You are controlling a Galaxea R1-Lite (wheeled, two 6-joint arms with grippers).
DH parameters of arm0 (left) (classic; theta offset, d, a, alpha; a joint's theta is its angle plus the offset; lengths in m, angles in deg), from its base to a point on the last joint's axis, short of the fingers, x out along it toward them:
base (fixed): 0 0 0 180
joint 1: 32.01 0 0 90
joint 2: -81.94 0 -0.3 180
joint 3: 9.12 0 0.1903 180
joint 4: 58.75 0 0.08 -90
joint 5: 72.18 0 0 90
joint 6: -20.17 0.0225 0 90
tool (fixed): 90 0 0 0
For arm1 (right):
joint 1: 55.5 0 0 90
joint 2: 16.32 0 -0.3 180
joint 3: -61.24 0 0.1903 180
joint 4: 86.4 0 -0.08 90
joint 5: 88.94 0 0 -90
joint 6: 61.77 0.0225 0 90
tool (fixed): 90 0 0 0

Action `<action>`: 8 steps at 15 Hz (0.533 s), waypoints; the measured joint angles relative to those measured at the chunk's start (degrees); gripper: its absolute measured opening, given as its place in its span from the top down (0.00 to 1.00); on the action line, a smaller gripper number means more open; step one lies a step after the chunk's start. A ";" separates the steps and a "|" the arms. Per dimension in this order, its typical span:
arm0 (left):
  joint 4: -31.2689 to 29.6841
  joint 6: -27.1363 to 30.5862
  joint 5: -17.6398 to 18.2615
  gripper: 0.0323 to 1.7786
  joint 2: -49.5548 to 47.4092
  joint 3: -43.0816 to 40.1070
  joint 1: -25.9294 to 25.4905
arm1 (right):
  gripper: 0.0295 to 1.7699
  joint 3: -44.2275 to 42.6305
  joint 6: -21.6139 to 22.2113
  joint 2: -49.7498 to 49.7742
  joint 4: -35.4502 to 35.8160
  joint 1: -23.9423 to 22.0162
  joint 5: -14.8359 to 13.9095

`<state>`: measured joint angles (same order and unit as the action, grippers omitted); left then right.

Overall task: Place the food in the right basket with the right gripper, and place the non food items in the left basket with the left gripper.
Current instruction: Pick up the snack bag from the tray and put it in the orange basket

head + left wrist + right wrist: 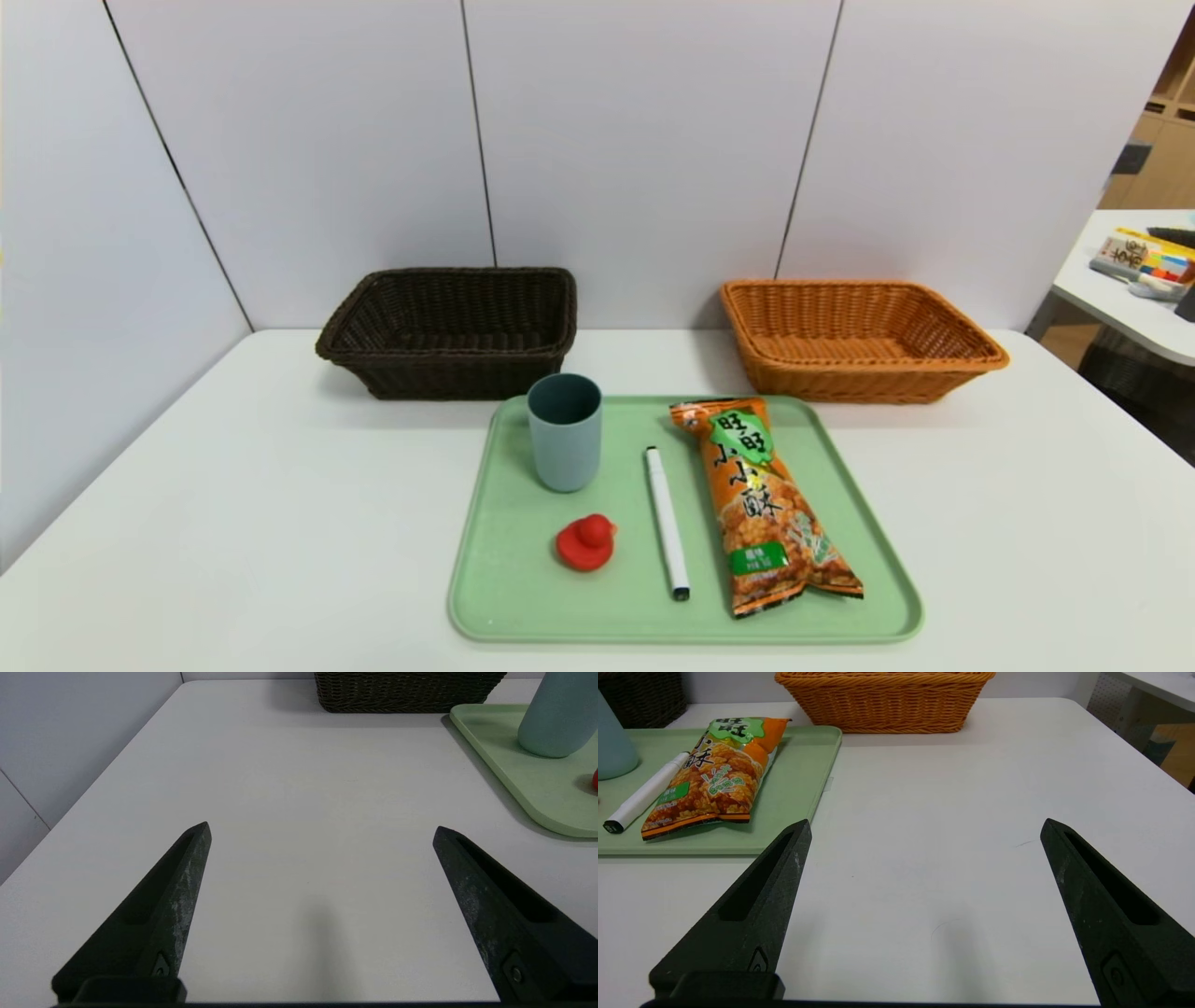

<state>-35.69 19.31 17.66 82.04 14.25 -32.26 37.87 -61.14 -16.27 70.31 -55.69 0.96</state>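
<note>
White desk [280, 504], head view, contents by clock face from the tray's centre:

- Pale green rounded plastic tray [523, 616], desk centre, near edge
- Blue-grey plastic cup [564, 432], upright, on tray at 10 o'clock
- Red rubber duck toy [585, 542], on tray at 7 o'clock, just below the cup
- White marker pen with dark cap [667, 522], lying lengthwise at tray centre, cap toward 6 o'clock
- Orange snack packet with green label [761, 504], flat on tray at 3 o'clock, just beside the pen
- Dark brown rectangular wicker basket [448, 331], off tray at 11 o'clock, against the white partition wall [635, 140]
- Orange rectangular wicker basket [859, 341], off tray at 1 o'clock

Left gripper [321, 833]: released, fingers spread wide, nothing held, over bare desk left of the tray

Right gripper [924, 828]: released, fingers spread wide, nothing held, over bare desk right of the tray
</note>
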 joint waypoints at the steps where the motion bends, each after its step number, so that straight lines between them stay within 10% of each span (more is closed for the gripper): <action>1: 0.00 0.01 -0.02 0.05 0.00 0.00 0.00 | 0.04 0.00 -0.01 0.00 0.00 0.00 0.00; 8: -0.02 0.00 -0.02 0.05 0.00 0.00 0.00 | 0.04 0.00 -0.04 0.00 0.00 0.00 0.02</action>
<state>-35.71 19.31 17.63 82.04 14.25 -32.26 37.87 -61.18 -16.27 70.31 -55.69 0.99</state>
